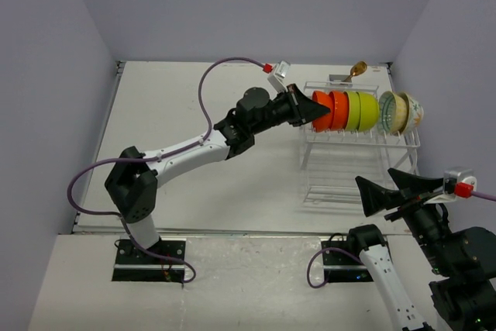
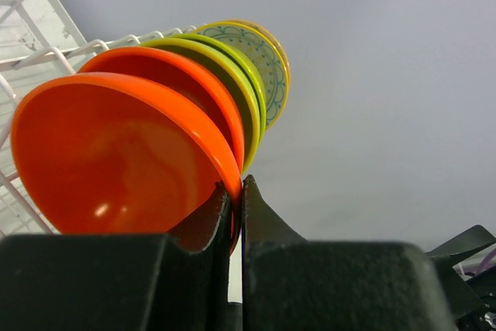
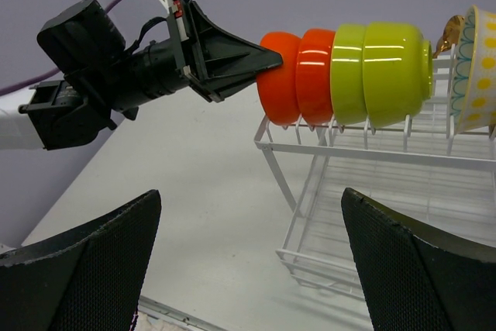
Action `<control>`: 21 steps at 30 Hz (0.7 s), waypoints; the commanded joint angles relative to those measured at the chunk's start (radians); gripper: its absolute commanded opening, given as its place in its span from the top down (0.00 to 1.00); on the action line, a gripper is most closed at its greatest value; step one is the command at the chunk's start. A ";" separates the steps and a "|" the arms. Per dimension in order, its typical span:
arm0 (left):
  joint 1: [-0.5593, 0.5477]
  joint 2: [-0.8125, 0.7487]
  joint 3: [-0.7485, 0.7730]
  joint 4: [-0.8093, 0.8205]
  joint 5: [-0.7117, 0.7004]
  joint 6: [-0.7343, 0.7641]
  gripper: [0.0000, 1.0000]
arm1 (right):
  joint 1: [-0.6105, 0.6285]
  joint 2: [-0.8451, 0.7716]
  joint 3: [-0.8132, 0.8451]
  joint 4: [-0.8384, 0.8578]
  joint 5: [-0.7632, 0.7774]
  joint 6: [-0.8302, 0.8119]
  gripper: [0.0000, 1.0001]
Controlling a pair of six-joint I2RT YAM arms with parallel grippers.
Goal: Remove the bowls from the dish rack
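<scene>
cream bowl [image 3: 482, 75]: cut by right edge | spoon [image 3: 447, 36]: mostly hidden | left hand [image 2: 236, 190]: base blurred

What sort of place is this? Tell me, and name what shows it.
Probably a robot test booth, not a kitchen: bare lilac walls box in a white table, two robot arms are bolted at its near edge, and a dish rack of bowls stands on it.

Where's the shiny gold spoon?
In the top view, the gold spoon sticks up at the dish rack's far edge, behind the lime-green bowls.
</scene>
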State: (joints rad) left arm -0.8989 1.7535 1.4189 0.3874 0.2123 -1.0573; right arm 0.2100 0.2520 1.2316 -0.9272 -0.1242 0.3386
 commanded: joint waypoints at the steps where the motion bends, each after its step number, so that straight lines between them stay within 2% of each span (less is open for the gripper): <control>1: 0.014 -0.091 -0.038 0.113 -0.062 -0.010 1.00 | 0.002 0.009 0.020 0.008 -0.020 -0.018 0.01; 12: 0.014 -0.141 -0.092 0.195 -0.059 -0.030 1.00 | 0.002 0.009 0.020 0.013 -0.029 -0.018 0.01; 21: 0.014 -0.242 -0.149 0.140 -0.180 0.019 1.00 | 0.002 0.013 0.019 0.016 -0.029 -0.018 0.01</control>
State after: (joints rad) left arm -0.8986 1.6005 1.2766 0.4850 0.1242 -1.0824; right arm 0.2100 0.2520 1.2316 -0.9268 -0.1253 0.3386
